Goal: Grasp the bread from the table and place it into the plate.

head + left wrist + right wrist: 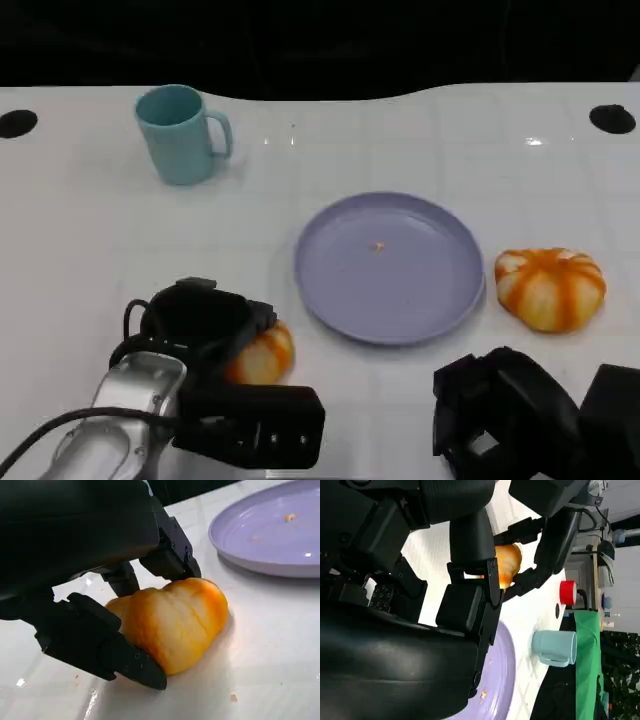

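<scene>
Currently your left hand grasps the near orange-and-white glazed bread roll, which sits on the white table at about 7 o'clock from the round lavender plate. In the left wrist view, black fingers press one flank of the roll and others bear on its far side; the roll's underside appears to touch the table.

Risks, as judged:
- The roll is soft and rounded. Squeeze too hard and it deforms; too lightly and it may roll out during the lift.
- The contact sits on one end of the roll, so it could pivot as you raise it.
- The plate's raised rim lies along your path at 1 o'clock. Carry low and the roll may strike it.

A second striped orange bread roll rests at 3 o'clock from the plate, just beside it. Your right hand waits at 5 o'clock, fingers curled, holding nothing. A teal ceramic mug stands well clear at 10 o'clock.
</scene>
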